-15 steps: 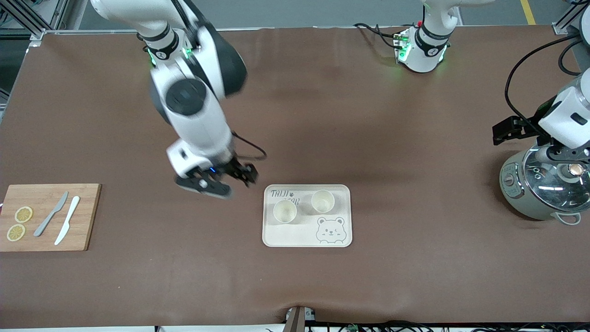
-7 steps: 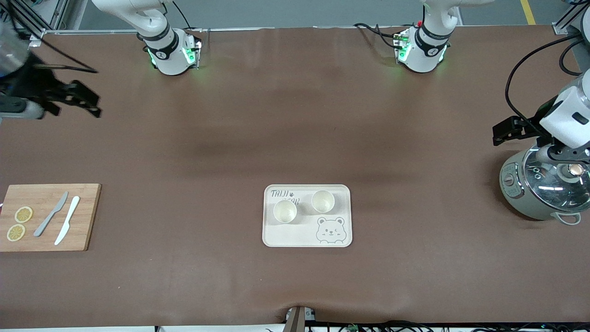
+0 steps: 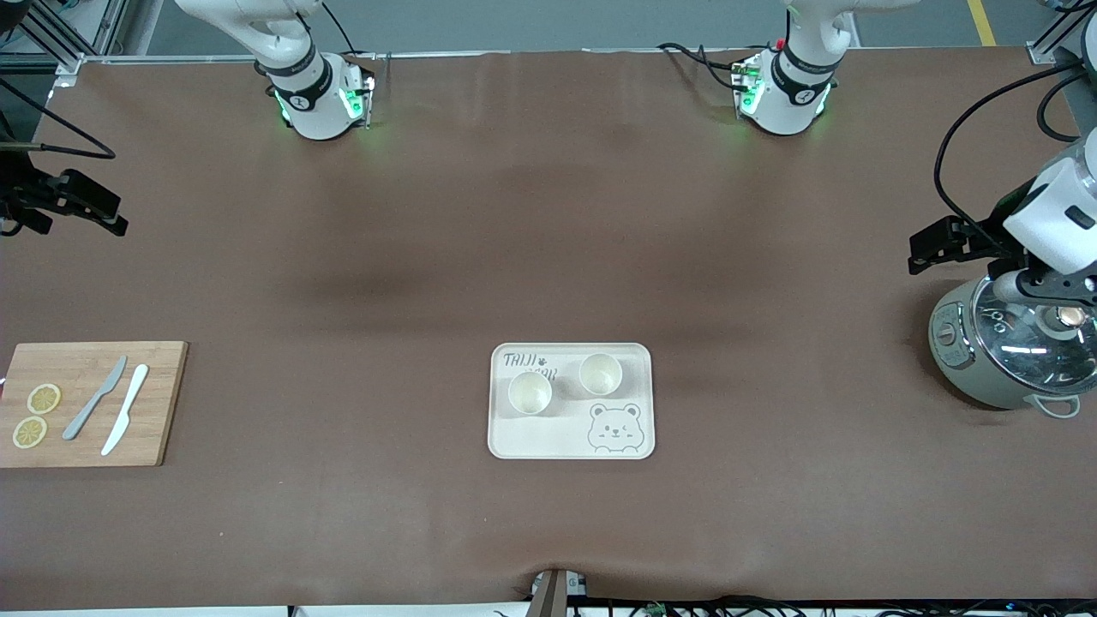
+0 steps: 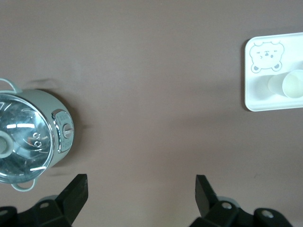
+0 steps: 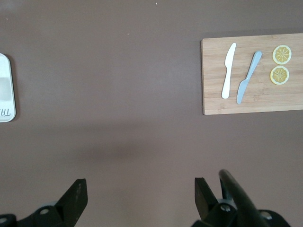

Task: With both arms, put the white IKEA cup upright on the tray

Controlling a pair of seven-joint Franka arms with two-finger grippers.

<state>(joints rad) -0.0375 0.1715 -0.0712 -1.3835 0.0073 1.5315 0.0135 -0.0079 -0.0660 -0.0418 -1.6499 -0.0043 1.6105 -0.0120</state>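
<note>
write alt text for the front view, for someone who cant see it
Two white cups stand upright on a cream bear tray mid-table. Both arms wait: right pincer, open, above the cutting board end; left pincer, open, above a rice cooker.

A long counter (image 3: 548, 257) under a brown cover, lit evenly from above.

The brown cover lies mostly smooth, with faint creases and soft darker patches across its middle. Along the edge farthest from the front camera a strip of grey floor (image 3: 548, 21) shows, crossed by a yellow line (image 3: 981, 21) toward the left arm's end. Metal frame posts (image 3: 64, 38) stand at the corners there. Black cables (image 3: 771, 604) run along the counter's nearest edge.
</note>
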